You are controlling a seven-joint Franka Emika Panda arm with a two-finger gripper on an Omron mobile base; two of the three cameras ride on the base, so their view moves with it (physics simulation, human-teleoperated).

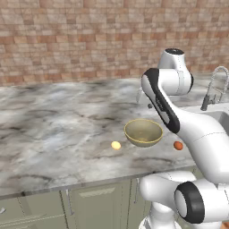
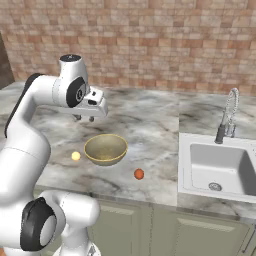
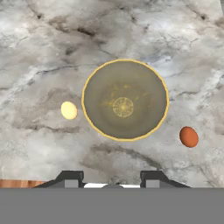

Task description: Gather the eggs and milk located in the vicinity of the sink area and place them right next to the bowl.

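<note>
The olive-tan bowl (image 1: 143, 132) (image 2: 105, 148) (image 3: 124, 99) stands empty on the marble counter. One orange-brown egg (image 1: 178, 145) (image 2: 139, 173) (image 3: 188, 136) lies on the counter a short way from the bowl, on the sink side, apart from it. My gripper (image 2: 84, 119) (image 3: 111, 177) hangs above the counter just behind the bowl and points down. It is open, its two fingertips wide apart with nothing between them. The sink (image 2: 215, 165) is set in the counter at the right. The milk is out of view.
A pale yellow oval (image 1: 116, 145) (image 2: 75, 156) (image 3: 68, 110) lies on the bowl's other side. A chrome spring-neck faucet (image 1: 214, 87) (image 2: 227, 117) rises behind the sink. A brick wall backs the counter, whose front edge (image 1: 89, 181) runs close below the bowl.
</note>
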